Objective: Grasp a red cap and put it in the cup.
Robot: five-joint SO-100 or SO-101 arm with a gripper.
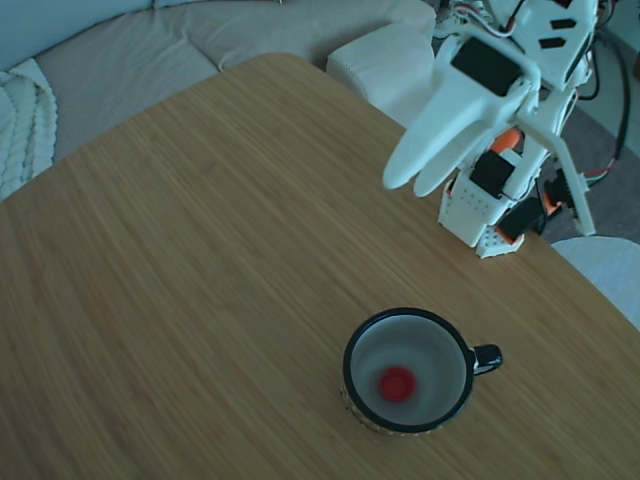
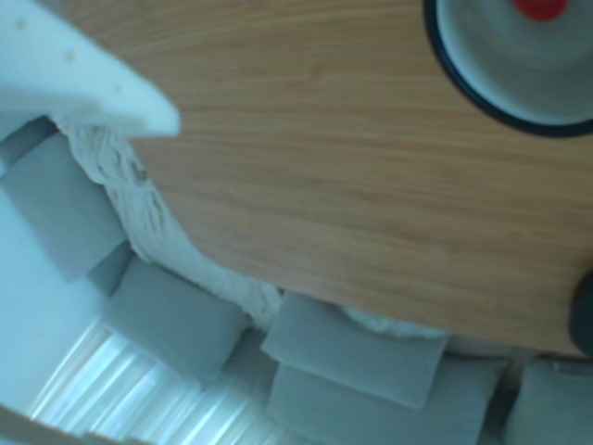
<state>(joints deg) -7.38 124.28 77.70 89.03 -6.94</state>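
The red cap lies on the pale bottom of the cup, a black-rimmed mug with a small handle, near the table's front edge in the fixed view. In the other view the cup sits at the top right with the red cap cut off by the frame's top edge. My white gripper hangs in the air up and to the right of the cup, well apart from it. Its two fingers lie side by side with nothing between them. One white finger shows at the top left of the other view.
The round wooden table carries the arm's base at its right edge. Behind the table is a grey sofa with a knitted blanket. Cushions show past the table's edge.
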